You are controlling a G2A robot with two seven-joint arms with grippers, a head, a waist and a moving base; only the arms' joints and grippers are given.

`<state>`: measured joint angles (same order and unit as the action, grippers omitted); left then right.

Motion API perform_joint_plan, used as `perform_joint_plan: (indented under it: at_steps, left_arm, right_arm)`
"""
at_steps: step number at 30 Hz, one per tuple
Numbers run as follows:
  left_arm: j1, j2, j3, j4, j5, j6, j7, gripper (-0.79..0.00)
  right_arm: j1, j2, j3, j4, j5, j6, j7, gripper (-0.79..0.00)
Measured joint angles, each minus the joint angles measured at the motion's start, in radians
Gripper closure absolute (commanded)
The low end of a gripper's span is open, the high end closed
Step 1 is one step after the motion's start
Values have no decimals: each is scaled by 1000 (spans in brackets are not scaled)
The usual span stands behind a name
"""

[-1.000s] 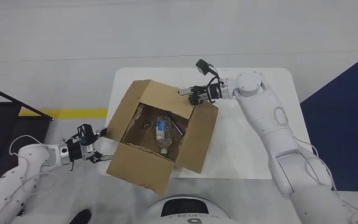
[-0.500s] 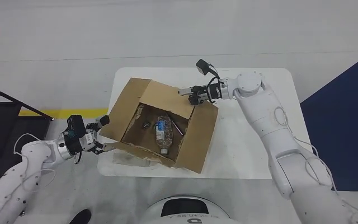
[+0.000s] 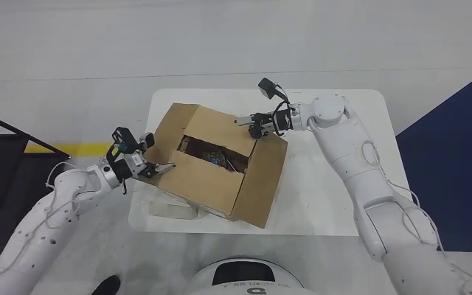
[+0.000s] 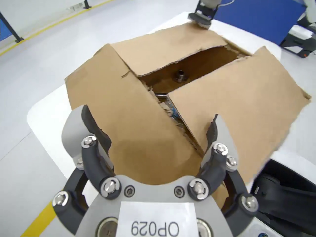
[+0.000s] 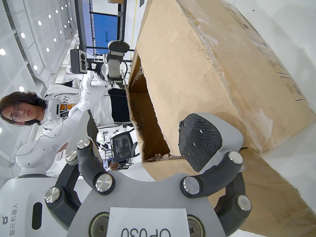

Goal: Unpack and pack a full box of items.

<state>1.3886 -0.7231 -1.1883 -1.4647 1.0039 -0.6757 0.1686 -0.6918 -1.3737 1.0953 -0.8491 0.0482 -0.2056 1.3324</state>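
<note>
A brown cardboard box (image 3: 214,166) sits in the middle of the white table (image 3: 324,184). My left gripper (image 3: 153,169) is at the box's near-left side, open, its fingers (image 4: 96,129) over the outspread left flap, one at the edge of the near flap (image 4: 138,124) that lies folded over the opening. My right gripper (image 3: 248,122) is at the far rim, open, with the edge of the far flap (image 5: 153,149) between its fingers (image 5: 197,144). Through the remaining gap a bottle (image 3: 214,156) and a small dark round part (image 4: 180,76) show inside. The right flap (image 3: 267,177) lies spread outward.
A clear plastic piece (image 3: 173,209) lies on the table's near-left edge beside the box. Bare tabletop stretches to the right of the box. A blue partition (image 3: 442,125) stands off the table's right side.
My left gripper rose from below the table edge and swung the near flap up and over the opening, covering most of the contents. The right arm stayed put.
</note>
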Motion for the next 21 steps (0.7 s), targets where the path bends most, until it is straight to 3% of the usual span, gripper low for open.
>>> perform_joint_plan:
  at_steps: [6, 12, 16, 21]
  left_arm:
    - [-32, -20, 12, 48, -78, 23, 10, -785]
    - [-21, -11, -111, 165, -237, -64, 118, -785]
    - [0, -3, -196, 254, -289, -63, 135, -785]
    - [-15, -13, -190, 360, -304, -18, 62, -785]
  right_arm:
    - [0, 0, 0, 0, 0, 0, 0, -785]
    - [0, 0, 0, 0, 0, 0, 0, -785]
    - [0, 0, 0, 0, 0, 0, 0, -785]
    - [0, 0, 0, 0, 0, 0, 0, -785]
